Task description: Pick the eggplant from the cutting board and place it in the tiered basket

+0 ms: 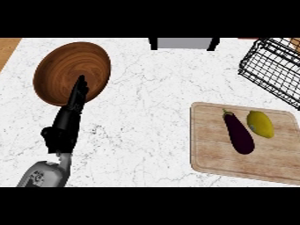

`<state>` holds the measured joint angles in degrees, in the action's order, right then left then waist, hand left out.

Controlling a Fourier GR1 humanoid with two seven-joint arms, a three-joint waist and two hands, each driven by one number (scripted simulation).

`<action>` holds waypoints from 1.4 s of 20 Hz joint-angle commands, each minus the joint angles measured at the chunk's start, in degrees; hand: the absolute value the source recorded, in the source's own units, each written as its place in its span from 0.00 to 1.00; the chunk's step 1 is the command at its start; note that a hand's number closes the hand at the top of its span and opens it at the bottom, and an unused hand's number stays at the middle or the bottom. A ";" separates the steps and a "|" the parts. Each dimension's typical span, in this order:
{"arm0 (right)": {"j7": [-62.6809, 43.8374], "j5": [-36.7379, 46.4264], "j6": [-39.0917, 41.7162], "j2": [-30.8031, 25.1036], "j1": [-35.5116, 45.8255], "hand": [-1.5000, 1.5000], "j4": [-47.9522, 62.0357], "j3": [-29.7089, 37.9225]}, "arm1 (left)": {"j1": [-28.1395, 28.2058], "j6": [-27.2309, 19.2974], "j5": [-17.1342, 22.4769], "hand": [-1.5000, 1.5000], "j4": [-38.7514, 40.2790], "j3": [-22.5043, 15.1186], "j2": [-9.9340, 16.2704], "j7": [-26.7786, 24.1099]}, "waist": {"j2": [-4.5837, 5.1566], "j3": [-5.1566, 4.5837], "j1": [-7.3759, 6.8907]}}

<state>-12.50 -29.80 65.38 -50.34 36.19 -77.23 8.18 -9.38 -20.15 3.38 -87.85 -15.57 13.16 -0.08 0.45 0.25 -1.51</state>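
The eggplant (239, 132) lay near-to-far on the cutting board (210, 154), well right of the left hand (67, 118), whose straight fingers held nothing; the right hand was unseen.

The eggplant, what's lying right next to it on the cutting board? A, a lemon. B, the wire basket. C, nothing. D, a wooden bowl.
A: a yellow lemon lies just right of the eggplant on the cutting board.
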 commanded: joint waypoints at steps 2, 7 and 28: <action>2.68 13.24 6.40 1.80 1.19 0.00 -10.52 -2.61 | -2.31 -0.57 -0.85 0.50 0.63 0.19 -0.65 1.15 | 0.06 -0.03 0.28; 6.55 25.03 3.67 7.51 -1.10 0.00 -15.36 -6.27 | -0.85 -0.04 -1.04 0.50 0.36 0.18 -1.17 1.22 | -0.09 -0.11 0.38; 25.19 51.55 -3.22 1.54 -3.45 0.00 -13.11 -19.49 | -0.35 3.03 -2.88 0.50 3.22 4.12 -2.65 -0.99 | -0.26 -0.23 0.89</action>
<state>4.44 17.13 59.94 -47.49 31.49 -92.48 -9.81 -10.02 -18.71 -0.09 -86.57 -13.24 10.24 1.01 0.19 0.06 -0.56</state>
